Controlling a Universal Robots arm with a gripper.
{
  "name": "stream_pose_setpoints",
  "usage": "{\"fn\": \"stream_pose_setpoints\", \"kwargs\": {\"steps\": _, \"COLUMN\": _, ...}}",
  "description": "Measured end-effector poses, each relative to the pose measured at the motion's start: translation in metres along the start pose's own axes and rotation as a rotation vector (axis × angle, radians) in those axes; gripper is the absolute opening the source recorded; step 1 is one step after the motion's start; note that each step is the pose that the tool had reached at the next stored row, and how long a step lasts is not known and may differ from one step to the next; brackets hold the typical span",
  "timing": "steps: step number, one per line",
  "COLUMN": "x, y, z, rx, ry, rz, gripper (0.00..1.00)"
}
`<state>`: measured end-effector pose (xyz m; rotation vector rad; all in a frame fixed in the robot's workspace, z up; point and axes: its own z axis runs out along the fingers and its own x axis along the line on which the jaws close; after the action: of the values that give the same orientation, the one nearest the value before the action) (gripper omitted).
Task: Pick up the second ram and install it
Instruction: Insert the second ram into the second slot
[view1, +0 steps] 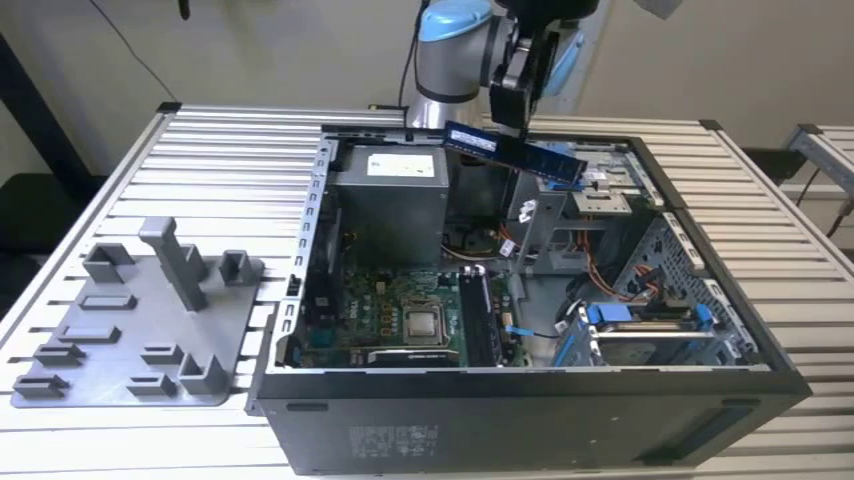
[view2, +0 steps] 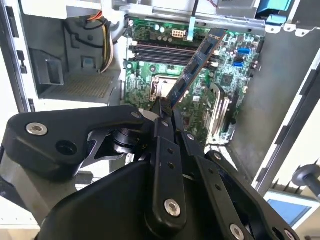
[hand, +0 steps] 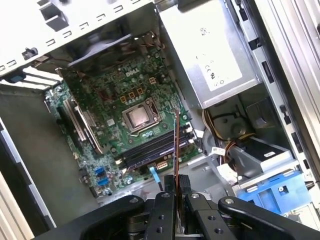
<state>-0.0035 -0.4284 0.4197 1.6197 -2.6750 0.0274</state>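
1. The second ram (view1: 514, 152), a long, thin, dark blue-green memory stick, hung in the air over the open case, tilted so that its end toward the exterior view's right sat lower.
2. The black two-fingered gripper (view1: 510, 122) pinched it from above, its jaws pressed against the two flat faces; in the first wrist view the second ram (hand: 176, 145) appeared edge-on between them.
3. Beneath it lay the green motherboard (hand: 100, 100) with its row of dark memory slots (hand: 155, 147), and the stick was well apart from them.
4. A square silver processor chip (hand: 137, 117) sat just beside those slots.
5. A grey metal power supply box (view1: 387, 200) stood inside the case, near the board.
6. The black computer case (view1: 534, 378) rested on a white slatted table (view1: 200, 170), with a grey plastic holder tray (view1: 134, 330) beside it at the exterior view's left.
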Motion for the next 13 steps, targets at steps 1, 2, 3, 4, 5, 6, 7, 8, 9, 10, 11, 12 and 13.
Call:
{"fn": "stream_pose_setpoints", "kwargs": {"steps": 1, "x": 0.0000, "y": 0.0000, "z": 0.0001, "rx": -0.0003, "ry": 0.0000, "rz": 0.013, "gripper": 0.15}}
{"fn": "stream_pose_setpoints", "kwargs": {"steps": 2, "x": 0.0000, "y": 0.0000, "z": 0.0001, "rx": -0.0006, "ry": 0.0002, "rz": 0.026, "gripper": 0.15}}
{"fn": "stream_pose_setpoints", "kwargs": {"steps": 3, "x": 0.0000, "y": 0.0000, "z": 0.0001, "rx": -0.0009, "ry": 0.0003, "rz": 0.040, "gripper": 0.15}}
{"fn": "stream_pose_setpoints", "kwargs": {"steps": 4, "x": 0.0000, "y": 0.0000, "z": 0.0002, "rx": -0.0012, "ry": 0.0003, "rz": 0.053, "gripper": 0.15}}
{"fn": "stream_pose_setpoints", "kwargs": {"steps": 5, "x": 0.0000, "y": 0.0000, "z": 0.0002, "rx": -0.0014, "ry": 0.0004, "rz": 0.066, "gripper": 0.15}}
{"fn": "stream_pose_setpoints", "kwargs": {"steps": 6, "x": 0.0000, "y": 0.0000, "z": 0.0003, "rx": -0.0017, "ry": 0.0005, "rz": 0.079, "gripper": 0.15}}
{"fn": "stream_pose_setpoints", "kwargs": {"steps": 7, "x": 0.0000, "y": 0.0000, "z": 0.0003, "rx": -0.0020, "ry": 0.0006, "rz": 0.093, "gripper": 0.15}}
{"fn": "stream_pose_setpoints", "kwargs": {"steps": 8, "x": 0.0000, "y": 0.0000, "z": 0.0003, "rx": -0.0023, "ry": 0.0008, "rz": 0.106, "gripper": 0.15}}
{"fn": "stream_pose_setpoints", "kwargs": {"steps": 9, "x": 0.0000, "y": 0.0000, "z": 0.0003, "rx": -0.0026, "ry": 0.0009, "rz": 0.119, "gripper": 0.15}}
{"fn": "stream_pose_setpoints", "kwargs": {"steps": 10, "x": 0.0000, "y": 0.0000, "z": 0.0004, "rx": -0.0028, "ry": 0.0009, "rz": 0.132, "gripper": 0.15}}
{"fn": "stream_pose_setpoints", "kwargs": {"steps": 11, "x": 0.0000, "y": 0.0000, "z": 0.0004, "rx": -0.0031, "ry": 0.0011, "rz": 0.146, "gripper": 0.15}}
{"fn": "stream_pose_setpoints", "kwargs": {"steps": 12, "x": 0.0000, "y": 0.0000, "z": 0.0005, "rx": -0.0034, "ry": 0.0011, "rz": 0.159, "gripper": 0.15}}
{"fn": "stream_pose_setpoints", "kwargs": {"steps": 13, "x": 0.0000, "y": 0.0000, "z": 0.0005, "rx": -0.0037, "ry": 0.0013, "rz": 0.172, "gripper": 0.15}}
